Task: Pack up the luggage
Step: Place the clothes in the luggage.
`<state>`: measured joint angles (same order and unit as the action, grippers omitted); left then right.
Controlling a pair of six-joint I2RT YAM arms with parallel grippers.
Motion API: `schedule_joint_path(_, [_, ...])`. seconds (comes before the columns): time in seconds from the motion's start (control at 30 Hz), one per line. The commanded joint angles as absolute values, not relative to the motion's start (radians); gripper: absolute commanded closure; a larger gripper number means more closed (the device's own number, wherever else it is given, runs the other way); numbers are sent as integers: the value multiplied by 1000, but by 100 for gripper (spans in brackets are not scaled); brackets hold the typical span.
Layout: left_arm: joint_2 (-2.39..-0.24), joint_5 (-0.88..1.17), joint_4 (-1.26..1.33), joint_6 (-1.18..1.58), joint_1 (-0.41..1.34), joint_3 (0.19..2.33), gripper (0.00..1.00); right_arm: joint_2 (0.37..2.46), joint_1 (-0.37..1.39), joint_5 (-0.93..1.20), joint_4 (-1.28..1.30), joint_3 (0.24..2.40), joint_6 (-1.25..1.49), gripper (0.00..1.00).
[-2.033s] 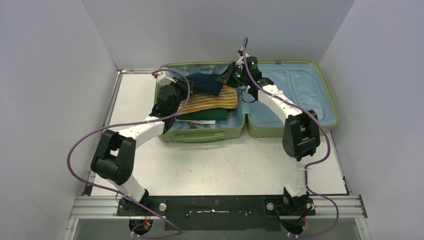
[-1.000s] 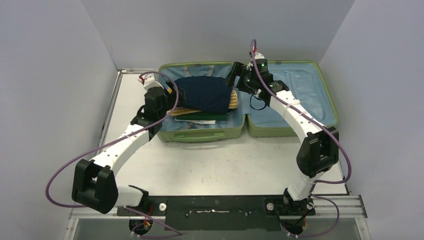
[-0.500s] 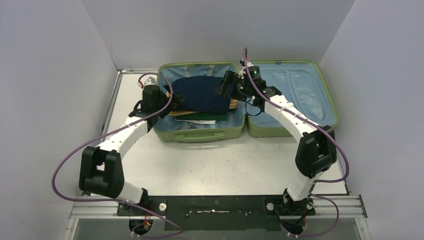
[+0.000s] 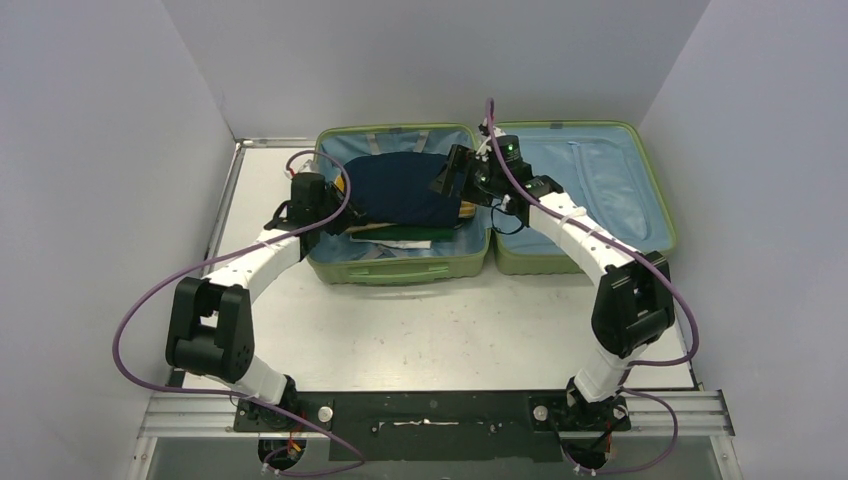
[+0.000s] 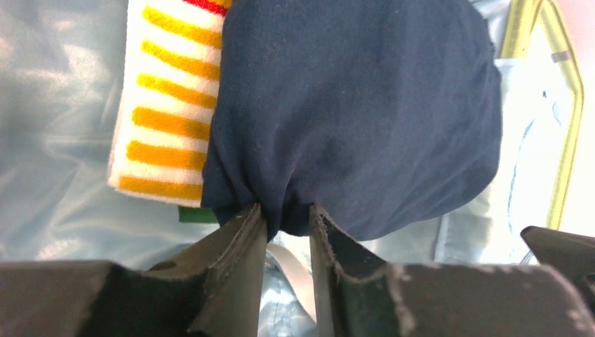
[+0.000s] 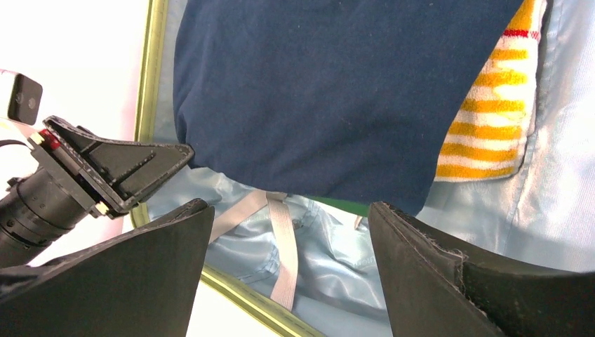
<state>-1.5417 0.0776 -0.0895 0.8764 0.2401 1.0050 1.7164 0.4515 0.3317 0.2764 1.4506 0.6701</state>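
As it lies now, the luggage [image 4: 400, 272] is open flat at the far side of the surface [image 4: 440, 330], both halves lining-up, the hinge running away from the arm bases.
Its left half carries the load: a navy garment [image 5: 351, 105] on top, a striped towel [image 5: 165, 112] under it, and a green item [image 6: 344, 205] showing only an edge. The right half shows bare lining.

Left jaws [image 5: 288, 214]: clenched on the navy garment, with a bunch of its hem pinched between the two fingers. The rest of the cloth spreads out ahead of them, toward the hinge.

Right jaws [image 6: 289, 207]: spread wide with nothing between them, over the hinge-side end of the garment and apparently clear of the cloth. A grey strap [image 6: 281, 239] lies below their gap, and the towel is off to one side.

Key relation: the garment's long axis runs from the left jaws toward the right jaws, across the left half. The left arm has contact; the right arm is near the opposite end.

Judgement: the next move is probably to tug the garment flat. A pull by the left jaws may shift the towel beneath it.
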Motion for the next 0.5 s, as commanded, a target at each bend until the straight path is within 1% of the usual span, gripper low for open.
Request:
schedule_joint_path(0.0, [-1519, 119, 28, 854, 245, 1054, 84, 1636, 447, 350, 223, 1436, 664, 18])
schedule_joint_path(0.03, [-1511, 119, 30, 847, 250, 1064, 94, 1631, 447, 349, 221, 1432, 663, 18])
schedule_joint_path(0.07, [-1502, 114, 32, 836, 257, 1072, 100, 1626, 444, 347, 220, 1428, 661, 18])
schedule_joint_path(0.27, [-1422, 11, 27, 739, 354, 1117, 100, 1611, 435, 347, 215, 1414, 657, 19])
schedule_joint_path(0.47, [-1398, -84, 11, 642, 436, 1167, 100, 1600, 433, 345, 203, 1395, 657, 20])
